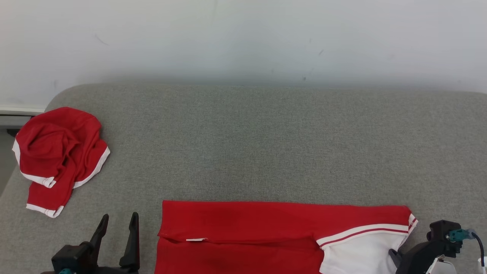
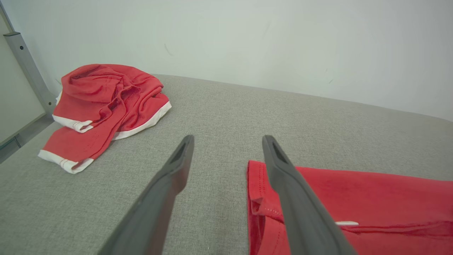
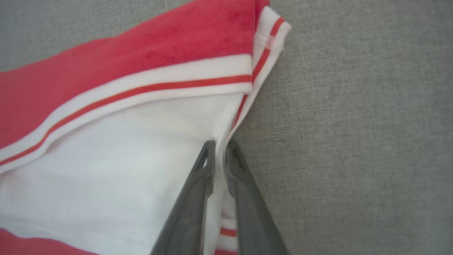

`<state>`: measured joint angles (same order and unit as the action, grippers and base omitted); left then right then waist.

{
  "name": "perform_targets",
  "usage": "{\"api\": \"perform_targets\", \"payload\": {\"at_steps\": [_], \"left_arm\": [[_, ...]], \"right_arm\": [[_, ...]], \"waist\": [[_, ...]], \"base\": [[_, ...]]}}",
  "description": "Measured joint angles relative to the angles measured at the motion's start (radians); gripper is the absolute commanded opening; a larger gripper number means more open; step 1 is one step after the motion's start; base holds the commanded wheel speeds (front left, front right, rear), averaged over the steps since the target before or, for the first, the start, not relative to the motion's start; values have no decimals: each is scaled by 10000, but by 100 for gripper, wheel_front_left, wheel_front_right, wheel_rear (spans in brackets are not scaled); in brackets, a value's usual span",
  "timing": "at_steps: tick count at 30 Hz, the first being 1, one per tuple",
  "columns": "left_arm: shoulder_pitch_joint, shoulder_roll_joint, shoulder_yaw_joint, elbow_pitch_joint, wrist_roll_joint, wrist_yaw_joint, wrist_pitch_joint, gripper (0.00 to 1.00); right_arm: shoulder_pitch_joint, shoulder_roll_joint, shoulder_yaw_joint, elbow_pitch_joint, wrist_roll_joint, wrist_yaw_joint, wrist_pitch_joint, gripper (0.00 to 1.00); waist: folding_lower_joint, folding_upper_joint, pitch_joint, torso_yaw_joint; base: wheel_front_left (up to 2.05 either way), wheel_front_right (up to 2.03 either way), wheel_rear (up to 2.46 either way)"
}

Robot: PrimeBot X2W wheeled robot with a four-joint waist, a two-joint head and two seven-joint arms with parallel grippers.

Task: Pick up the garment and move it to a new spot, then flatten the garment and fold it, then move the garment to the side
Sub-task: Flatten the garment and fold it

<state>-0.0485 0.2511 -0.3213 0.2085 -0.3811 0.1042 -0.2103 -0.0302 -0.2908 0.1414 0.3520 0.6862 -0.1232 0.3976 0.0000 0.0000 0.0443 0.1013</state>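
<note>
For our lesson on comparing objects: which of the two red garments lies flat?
The flat garment along the near edge, with a white striped panel; the crumpled garment is heaped at the left.

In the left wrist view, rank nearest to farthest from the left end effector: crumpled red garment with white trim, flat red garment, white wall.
1. Flat red garment, corner beside the left end effector.
2. Crumpled red garment with white trim, ahead at view left.
3. White wall, at the back.
</note>
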Motion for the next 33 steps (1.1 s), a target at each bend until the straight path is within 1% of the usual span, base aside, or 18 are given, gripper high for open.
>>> {"api": "perform_targets", "payload": {"at_steps": [1,7,10,13,14,15,19,24,26,29,30,32,33], "left_arm": [[-1,-2,0,12,-12,-2,0,100],[-1,4,15,40,-63,-2,0,100],[-1,4,13,44,-63,-2,0,100],[-1,4,10,59,-63,-4,0,100],[-1,4,8,59,-63,-4,0,100],[-1,4,8,59,-63,-6,0,100],[0,8,10,58,-65,-6,0,100],[-1,4,-31,56,-65,-77,0,100],[-1,0,-65,54,-65,-79,0,100],[-9,-2,-96,56,-63,-82,0,100],[-20,-8,-109,56,-63,-88,0,100],[-32,-23,-142,59,-63,-90,0,100],[-32,-23,-142,59,-63,-90,0,100]], "right_arm": [[0,29,-12,-2,0,0,8,0],[0,138,-311,-4,104,2,73,0],[2,128,-777,-2,267,0,54,0],[23,-96,-1417,35,268,-2,-82,0],[31,-161,-1708,81,267,-4,-153,0],[64,-244,-2374,201,263,-8,-320,0],[114,-293,-3737,458,79,-10,-748,0],[45,-443,-5584,731,-736,-13,-1455,0],[-31,-458,-6121,717,-1072,-13,-1661,0],[-52,-443,-6426,523,-1448,-15,-1747,0],[-56,-387,-6404,380,-1513,-15,-1730,0],[-55,-201,-6048,12,-1632,-17,-1584,0],[-55,-201,-6048,12,-1632,-17,-1584,0]], "waist": [[0,1,2,2],[0,0,6,-7],[0,0,11,-27],[0,0,19,-49],[1,0,23,-55],[0,0,36,-67],[-1,1,75,-98],[-1,1,146,-140],[-1,0,175,-154],[-1,1,214,-168],[-1,1,224,-169],[-1,0,237,-168],[-1,0,237,-168]], "base": [[0,0,0],[0,0,0],[0,0,0],[0,0,0],[0,0,0],[0,0,0],[0,0,0],[0,0,0],[0,0,0],[0,0,0],[0,0,0],[0,0,0],[0,0,0]]}}
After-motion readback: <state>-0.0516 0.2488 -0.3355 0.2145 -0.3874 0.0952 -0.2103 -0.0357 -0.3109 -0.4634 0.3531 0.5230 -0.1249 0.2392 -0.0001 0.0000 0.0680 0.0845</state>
